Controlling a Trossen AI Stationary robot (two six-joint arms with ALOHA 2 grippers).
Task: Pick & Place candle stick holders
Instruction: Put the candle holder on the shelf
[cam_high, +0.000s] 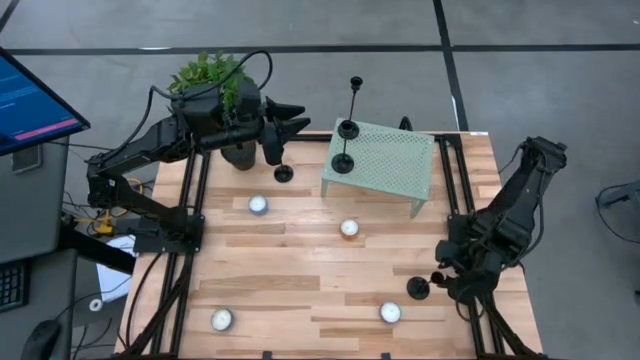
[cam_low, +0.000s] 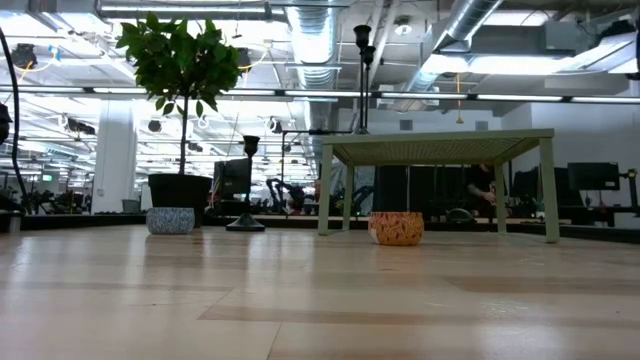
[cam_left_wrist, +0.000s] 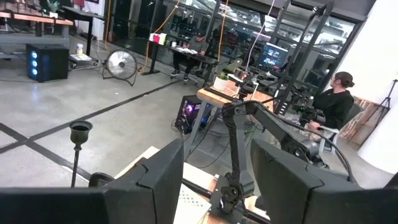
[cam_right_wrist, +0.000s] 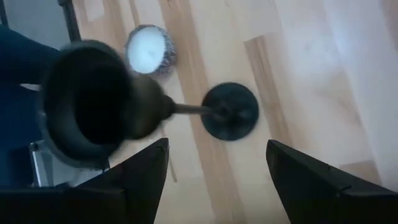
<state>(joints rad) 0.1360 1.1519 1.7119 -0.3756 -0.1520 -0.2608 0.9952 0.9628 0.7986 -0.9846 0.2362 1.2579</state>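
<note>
Right gripper (cam_right_wrist: 214, 171), fingers apart and empty, hangs over a short black candlestick (cam_right_wrist: 155, 109) standing on the wooden table (cam_high: 290, 270) near its right edge; only the right wrist view shows the cup top beside a white tealight (cam_right_wrist: 149, 50). Left gripper (cam_high: 285, 128), parted and empty, hovers by the potted plant (cam_high: 215, 80). Two candlesticks (cam_high: 348, 125) stand on the green mesh stand (cam_high: 385, 160), another candlestick (cam_high: 283, 172) beside it. Open office behind.

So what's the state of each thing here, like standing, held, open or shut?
left gripper: open, empty, raised near the plant pot
right gripper: open above a candlestick, which stands free
two candlesticks on the green mesh stand: upright
candlestick by the pot: upright
tealights: unlit
</note>
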